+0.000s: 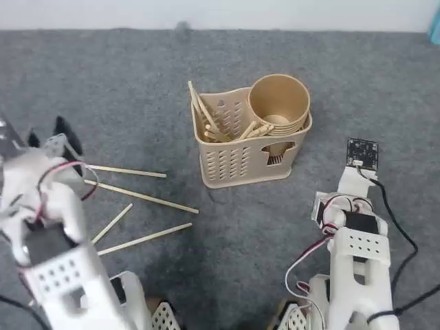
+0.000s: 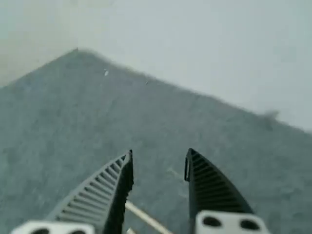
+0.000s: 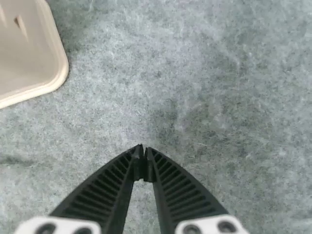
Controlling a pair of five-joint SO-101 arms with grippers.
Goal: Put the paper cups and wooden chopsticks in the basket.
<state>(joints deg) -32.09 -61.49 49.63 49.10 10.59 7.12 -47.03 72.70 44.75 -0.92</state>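
A beige slotted basket [image 1: 234,161] stands mid-table and holds stacked paper cups [image 1: 278,103] and a few wooden chopsticks [image 1: 206,117]. Several more chopsticks [image 1: 141,196] lie on the grey carpet to its left. My left gripper [image 1: 47,134] is open at the far left, above the left ends of those chopsticks. In the left wrist view the left gripper [image 2: 160,153] is empty, and one chopstick [image 2: 146,218] lies below its jaws. My right gripper [image 3: 144,148] is shut on nothing, low over bare carpet to the right of the basket [image 3: 29,53].
Grey carpet covers the whole table. The right arm [image 1: 357,234] rests at the front right, its camera board [image 1: 362,152] pointing toward the far edge. A pale wall runs along the far edge.
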